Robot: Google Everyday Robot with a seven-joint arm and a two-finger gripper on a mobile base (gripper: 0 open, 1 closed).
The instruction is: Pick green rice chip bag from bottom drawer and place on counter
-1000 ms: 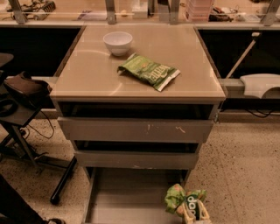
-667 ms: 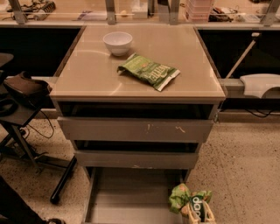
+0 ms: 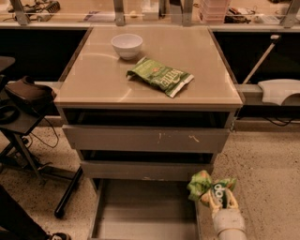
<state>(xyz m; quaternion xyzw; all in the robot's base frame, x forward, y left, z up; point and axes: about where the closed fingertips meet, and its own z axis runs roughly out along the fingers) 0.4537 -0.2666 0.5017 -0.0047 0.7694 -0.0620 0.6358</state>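
**While the Bottom Drawer Stands Open, the Gripper Holds the Chip Bag at Its Right Wall**

Where the bottom drawer [image 3: 140, 211] is pulled out toward the camera, only its smooth grey floor and thin side walls show. The green rice chip bag [image 3: 205, 183] is not lying on that floor. It is raised near the back of the open drawer, over the right wall, with its crumpled green top uppermost and the dark round logo with white letters facing the camera.

The gripper [image 3: 218, 200] comes up from the lower right edge of the view on a pale rounded wrist. It is closed on the lower end of the bag, which hides the tips.

Above the open drawer, the middle drawer [image 3: 145, 169] and the top drawer [image 3: 145, 139] show scratched grey fronts. Each has a dark gap above it, and nothing inside either can be made out.

A white bowl [image 3: 127, 45] stands near the back left of the counter [image 3: 93, 84]. It looks empty. Just beside it, toward the middle of the glossy beige top, a longer flat green bag [image 3: 160, 76] lies slantwise with its white end pointing front right.

Around the cabinet, the speckled floor [image 3: 267, 164] is pale. A black stand [image 3: 23, 98] with a dark object on it sits at the left, and a white moulded part [image 3: 281, 90] sits at the right. A cluttered shelf [image 3: 140, 11] runs along the back.
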